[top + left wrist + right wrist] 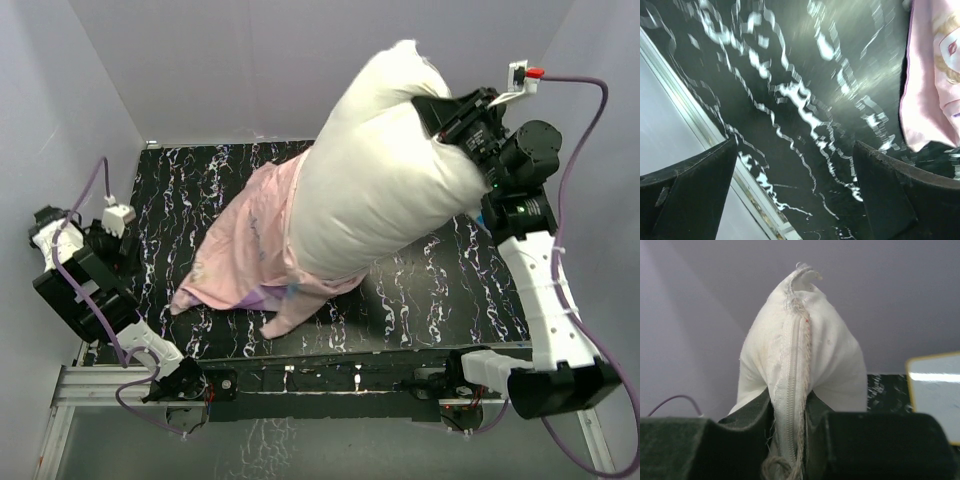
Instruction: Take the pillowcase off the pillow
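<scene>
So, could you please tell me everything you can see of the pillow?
The pillow is plump, plain white fabric, with a frayed zipped seam at one end. It hangs tilted above the table, that end pinched by the right gripper, jaws shut; its lower end is still inside the pink pillowcase.

The pillow (380, 190) is plain off-white with a slightly creamier zip seam. The pillowcase (245, 245) at its 8 o'clock side is pale pink with a sliver of purple along its lower edge, and in the left wrist view it carries a printed patch with blond hair at 2 o'clock. The table (190, 190) is glossy black with white marbled veins, the walls (250, 60) are pale lilac-grey, and the cable (580, 79) at 2 o'clock is purple.
</scene>
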